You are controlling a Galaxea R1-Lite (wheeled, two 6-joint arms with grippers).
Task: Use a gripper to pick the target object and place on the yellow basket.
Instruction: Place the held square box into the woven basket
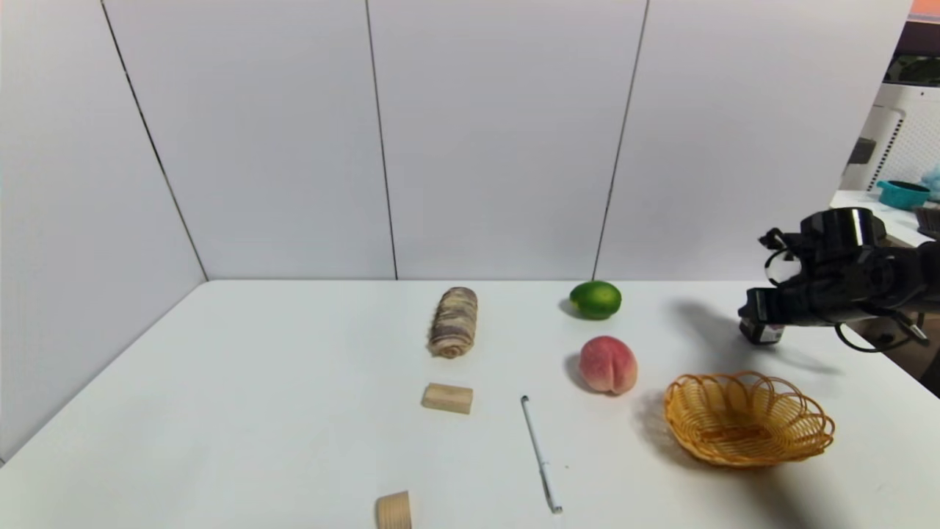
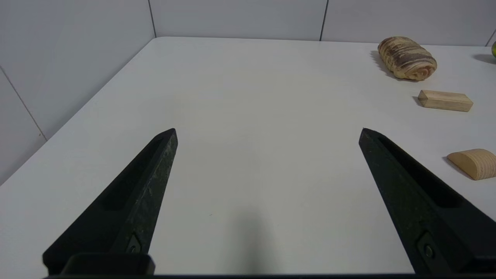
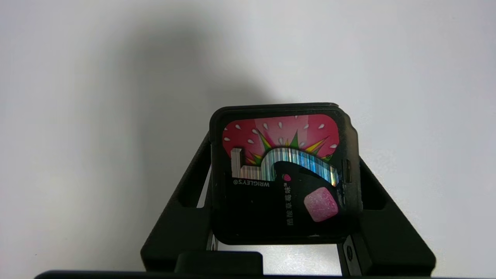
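Note:
The target object point(image 3: 271, 201), a small black box with a pink-red strawberry label, sits between the black fingers point(image 3: 190, 186) of my right gripper point(image 3: 284, 147), which is shut on its two sides. In the head view this gripper point(image 1: 760, 323) is at the table's right side with the box point(image 1: 762, 335) showing under it, low over the white surface; whether the box touches the table I cannot tell. The yellow basket point(image 1: 749, 419) stands empty just in front of it, closer to me. My left gripper point(image 2: 268, 131) is open over bare table, out of the head view.
A pink peach point(image 1: 608, 365) lies left of the basket, with a green lime point(image 1: 595, 299) behind it. A white pen point(image 1: 540, 452), a bread roll point(image 1: 454, 322) and two wooden blocks point(image 1: 447, 397) point(image 1: 393, 510) occupy the middle. The table's right edge runs close behind my right arm.

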